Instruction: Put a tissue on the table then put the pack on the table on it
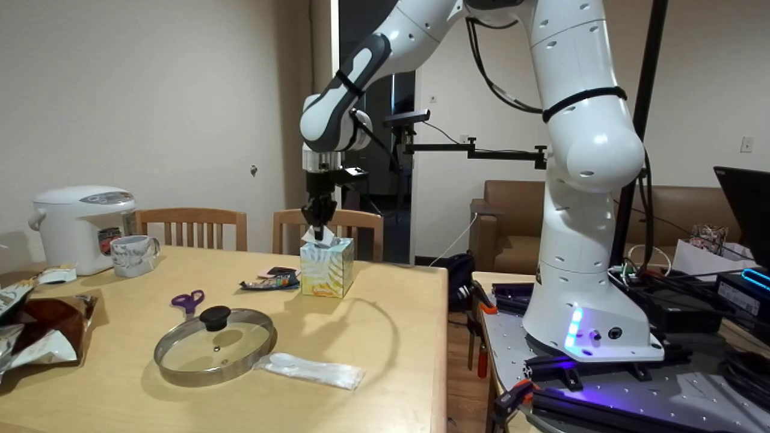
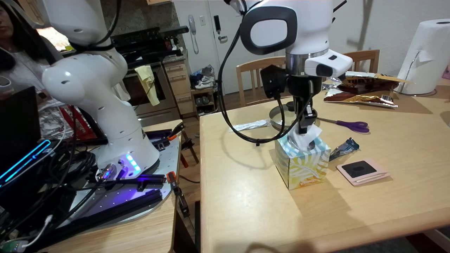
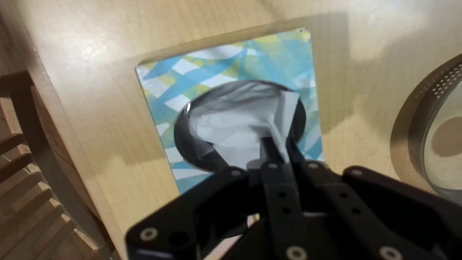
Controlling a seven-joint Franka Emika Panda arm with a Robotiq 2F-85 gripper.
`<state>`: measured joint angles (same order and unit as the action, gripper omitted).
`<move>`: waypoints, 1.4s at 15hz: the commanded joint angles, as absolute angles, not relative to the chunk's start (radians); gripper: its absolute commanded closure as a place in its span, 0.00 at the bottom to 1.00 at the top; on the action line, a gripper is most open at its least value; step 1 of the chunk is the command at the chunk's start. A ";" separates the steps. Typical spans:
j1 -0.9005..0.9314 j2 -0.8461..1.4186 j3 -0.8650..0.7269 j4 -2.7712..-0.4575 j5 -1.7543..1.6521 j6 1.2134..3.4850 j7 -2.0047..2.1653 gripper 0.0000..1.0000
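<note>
Over the patterned tissue box (image 1: 325, 270), the pincer (image 3: 282, 148) is pointing downward, its fingers nearly meeting and clamping a fold of the tissue (image 3: 242, 122). The tissue is standing up from the box's oval hole, its crumpled body spreading across it, a corner (image 2: 314, 130) flaring sideways in an exterior view. The pack (image 1: 316, 370) is lying flat on the light wooden desk (image 1: 409, 385), its long axis running from just beside the glass lid (image 1: 228, 355) toward the edge facing the robot's base (image 1: 601, 300). Soft shadows are falling across the wood. Purple-handled scissors (image 1: 188, 299) are resting past the lid; a mug (image 1: 133, 257) and a white water dispenser (image 1: 84, 240) are sitting farther off. Wooden chairs (image 1: 191, 215) are standing between the desk and a pale wall (image 1: 150, 120).
</note>
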<state>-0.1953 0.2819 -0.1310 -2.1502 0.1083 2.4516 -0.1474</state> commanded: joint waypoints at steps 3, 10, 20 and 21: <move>-0.191 0.230 -0.123 -2.179 0.119 2.449 -0.129 1.00; -0.169 0.143 -0.121 -2.176 0.106 2.438 -0.107 1.00; -0.159 -0.013 -0.133 -2.231 0.094 2.450 -0.087 1.00; -0.158 -0.030 -0.134 -2.239 0.089 2.451 -0.080 1.00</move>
